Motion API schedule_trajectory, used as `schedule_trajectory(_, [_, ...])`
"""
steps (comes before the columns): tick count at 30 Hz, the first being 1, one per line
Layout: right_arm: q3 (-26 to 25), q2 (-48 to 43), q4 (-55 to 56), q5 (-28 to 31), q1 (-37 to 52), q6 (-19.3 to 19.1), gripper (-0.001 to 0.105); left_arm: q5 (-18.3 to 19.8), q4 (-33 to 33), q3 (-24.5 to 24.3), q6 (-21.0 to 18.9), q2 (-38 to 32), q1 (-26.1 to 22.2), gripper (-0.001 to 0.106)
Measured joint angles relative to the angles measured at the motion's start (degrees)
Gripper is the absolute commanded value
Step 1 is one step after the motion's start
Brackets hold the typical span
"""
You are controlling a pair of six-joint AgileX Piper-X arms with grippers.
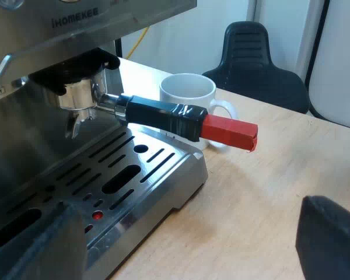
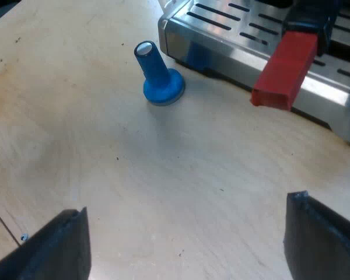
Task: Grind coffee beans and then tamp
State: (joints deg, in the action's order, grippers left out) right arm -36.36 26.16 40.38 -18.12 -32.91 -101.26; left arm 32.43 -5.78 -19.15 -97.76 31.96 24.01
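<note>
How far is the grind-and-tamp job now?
Done: nothing visible; the metal holder with the dark, red-ended handle is locked into the front of the silver espresso machine. In hand: nothing; the left gripper and the right gripper hang open, empty. Left: the blue tamper stands untouched on the wooden table, so tamping remains; grounds are hidden.

Holder (image 1: 163,114): dark handle ending in red, was locked into front of espresso machine (image 1: 105,192), beyond left gripper (image 1: 184,245). Tamper (image 2: 159,73): blue, stood upright beyond right gripper (image 2: 189,233), near machine's base.

One espresso machine (image 1: 41,131), one metal holder (image 1: 163,114), one white mug (image 1: 188,93), one blue tamper (image 2: 159,76), one black chair (image 1: 256,64).
</note>
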Motion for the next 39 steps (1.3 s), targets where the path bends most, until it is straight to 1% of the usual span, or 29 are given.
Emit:
schedule_trajectory(4, [4.0, 0.0, -4.1, 0.0, 0.0, 0.3, 0.07, 0.0, 0.0, 0.0, 0.0, 0.0, 0.0, 0.082])
schedule_trajectory(5, [5.2, 0.0, -5.5, 0.0, 0.0, 0.9, 0.07, 0.0, 0.0, 0.0, 0.0, 0.0, 0.0, 0.082])
schedule_trajectory(8, [7.1, 0.0, -9.6, 0.4, 0.0, 1.8, 0.07, 0.0, 0.0, 0.0, 0.0, 0.0, 0.0, 0.082])
schedule_trajectory(12, [8.6, 0.0, -13.0, 1.8, 0.0, 2.5, 0.07, 0.0, 0.0, 0.0, 0.0, 0.0, 0.0, 0.082])
schedule_trajectory(13, [9.2, 0.0, -13.8, 2.1, 0.0, 2.6, 0.067, 0.0, 0.0, 0.0, 0.0, 0.0, 0.0, 0.082])
schedule_trajectory(14, [9.8, 0.0, -14.5, 2.7, 0.0, 2.6, 0.06, 0.0, 0.0, 0.0, 0.0, 0.0, 0.0, 0.082])
schedule_trajectory(15, [10.2, 0.0, -14.7, 2.9, 0.0, 2.7, 0.056, 0.0, 0.0, 0.0, 0.0, 0.0, 0.0, 0.082])
schedule_trajectory(17, [11.4, 0.0, -15.6, 3.0, 0.0, 2.7, 0.038, 0.0, 0.0, 0.0, 0.0, 0.0, 0.0, 0.082])
schedule_trajectory(20, [12.7, 0.0, -17.6, 3.0, 0.0, 2.7, 0.024, 0.0, 0.0, 0.0, 0.0, 0.0, 0.0, 0.082])
schedule_trajectory(23, [13.9, 0.0, -20.4, 3.0, 0.0, 2.7, 0.018, 0.0, 0.0, 0.0, 0.0, 0.0, 0.0, 0.082])
schedule_trajectory(26, [15.1, 0.0, -24.2, 3.0, 0.0, 2.8, 0.01, 0.0, 0.0, 0.0, 0.0, 0.0, 0.0, 0.082])
schedule_trajectory(28, [15.6, 0.0, -25.4, 3.0, 0.0, 2.8, 0.001, 0.0, 0.0, 0.0, 0.0, 0.0, 0.0, 0.082])
schedule_trajectory(29, [15.7, 0.0, -25.6, 3.0, 0.0, 2.8, 0.0, 0.0, 0.0, 0.0, 0.0, 0.0, 0.0, 0.082])
schedule_trajectory(35, [17.4, 1.1, -28.4, 3.5, 0.0, 2.8, 0.0, 0.0, 0.0, 0.0, 0.0, 0.0, 0.0, 0.082])
schedule_trajectory(38, [18.1, 2.0, -31.3, 5.4, -0.6, 2.8, 0.0, 0.0, 0.0, 0.0, 0.0, 0.0, 0.0, 0.082])
schedule_trajectory(39, [18.4, 2.2, -32.6, 7.0, -1.2, 2.8, 0.0, 0.0, 0.0, 0.0, 0.0, 0.0, 0.0, 0.082])
